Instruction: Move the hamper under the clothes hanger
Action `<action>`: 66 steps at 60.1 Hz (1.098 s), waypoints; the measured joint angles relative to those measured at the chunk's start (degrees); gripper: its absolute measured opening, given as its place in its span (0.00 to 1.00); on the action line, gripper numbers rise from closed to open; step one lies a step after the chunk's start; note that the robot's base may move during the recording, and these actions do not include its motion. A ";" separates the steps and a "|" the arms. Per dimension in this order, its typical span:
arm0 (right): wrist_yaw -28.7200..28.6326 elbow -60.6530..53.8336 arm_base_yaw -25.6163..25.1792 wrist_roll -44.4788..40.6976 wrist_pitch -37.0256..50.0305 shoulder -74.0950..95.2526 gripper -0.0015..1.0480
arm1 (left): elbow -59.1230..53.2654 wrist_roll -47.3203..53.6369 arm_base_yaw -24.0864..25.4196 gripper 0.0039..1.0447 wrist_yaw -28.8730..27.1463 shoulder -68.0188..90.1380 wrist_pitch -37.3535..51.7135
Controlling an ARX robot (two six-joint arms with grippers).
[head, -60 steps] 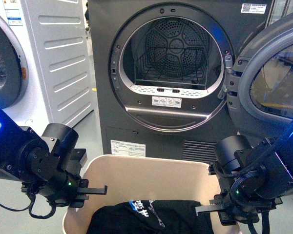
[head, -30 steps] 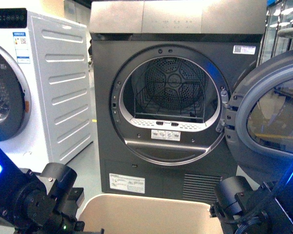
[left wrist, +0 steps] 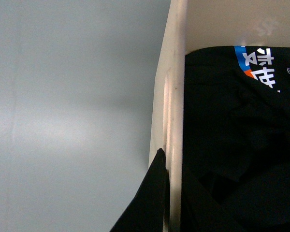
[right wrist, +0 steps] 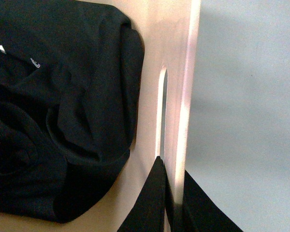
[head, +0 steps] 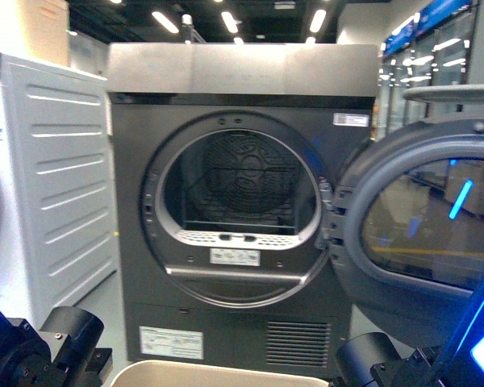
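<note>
The hamper (head: 218,373) is seen only as a beige strip of rim at 6 o'clock in the front view, directly before the dark grey dryer (head: 242,121). In the right wrist view the right gripper (right wrist: 173,171) is pressed together on the hamper's side wall, one dark finger inside and one outside, just beside the slot handle (right wrist: 161,111). Of the left gripper (left wrist: 169,166) only the outer finger is made out, laid against the wall. The inner finger cannot be separated from the black garment (left wrist: 232,145), so whether the wall is clamped there cannot be told. The tub is judged to be stiff but thin-walled plastic, light with only a garment or two inside, and smooth enough to slip between narrow fingers. Its walls may be expected to bow if squeezed or pulled unevenly. The rolled rim at the two opposite slot handles is judged the best hold, with both sides kept level. The floor (left wrist: 63,121) is pale grey and smooth, so little resistance to sliding is expected. Room is tight: the open dryer door (head: 419,218) stands at 3 o'clock and a white machine (head: 56,185) at 9 o'clock. The clothes hanger is found in no view, so its direction cannot be stated.
</note>
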 joint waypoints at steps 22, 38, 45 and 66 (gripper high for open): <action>2.32 0.00 -2.49 -0.02 0.04 -0.13 0.03 | 0.13 0.17 -2.38 0.04 1.79 -0.04 0.22; 1.46 -0.15 -1.84 -0.15 0.04 -0.24 0.03 | 0.11 0.15 -1.68 0.04 1.07 -0.07 0.22; 1.27 -0.15 -1.55 -0.11 0.04 -0.26 0.03 | 0.07 0.17 -1.46 0.04 0.92 -0.07 0.22; 1.55 -0.15 -1.73 -0.13 0.04 -0.37 0.03 | 0.02 0.17 -1.55 0.04 1.16 -0.11 0.22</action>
